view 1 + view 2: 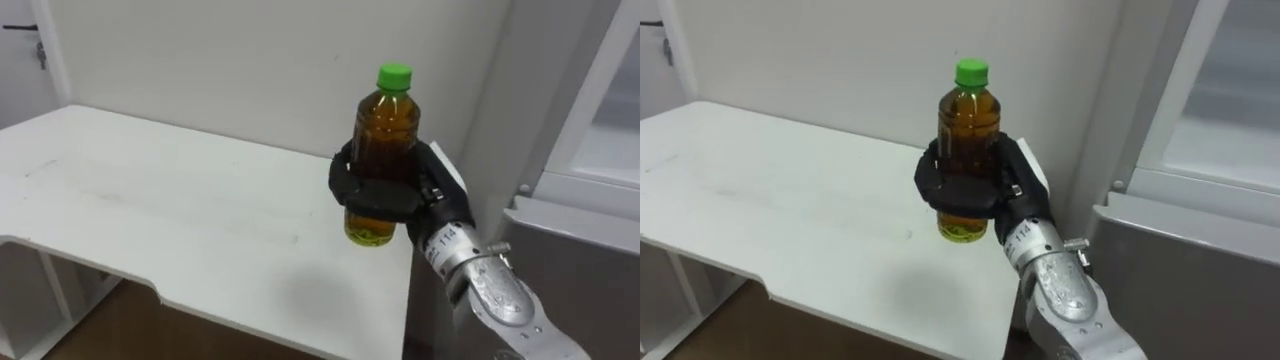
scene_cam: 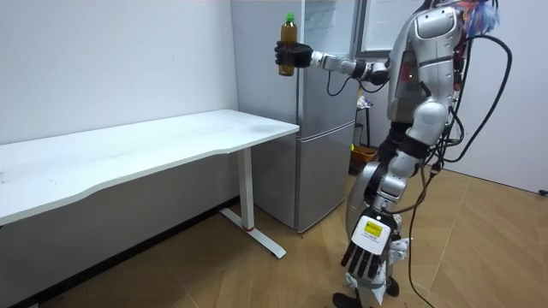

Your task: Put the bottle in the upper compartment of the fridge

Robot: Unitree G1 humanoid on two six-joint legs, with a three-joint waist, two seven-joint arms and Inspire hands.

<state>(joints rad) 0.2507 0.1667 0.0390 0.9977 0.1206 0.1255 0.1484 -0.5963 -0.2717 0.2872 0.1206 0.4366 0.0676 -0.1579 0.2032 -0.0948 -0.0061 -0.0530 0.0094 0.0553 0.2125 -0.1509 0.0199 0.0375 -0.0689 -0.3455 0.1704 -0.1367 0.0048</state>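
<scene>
Room view: white table (image 2: 154,145) beside fridge (image 2: 327,154)

White table (image 1: 150,200), seen from my head: the top runs from 9 o'clock across to 5 o'clock, its long back edge along the pale wall (image 1: 200,50) at 12 o'clock. The front edge curves inward at 7 o'clock. Its short end lies just beside the grey fridge (image 1: 590,270) at 3 o'clock. In the room view a white leg (image 2: 245,184) carries the top, its flat foot (image 2: 257,239) resting on the wood floor (image 2: 214,274), where I stand near the fridge.
</scene>
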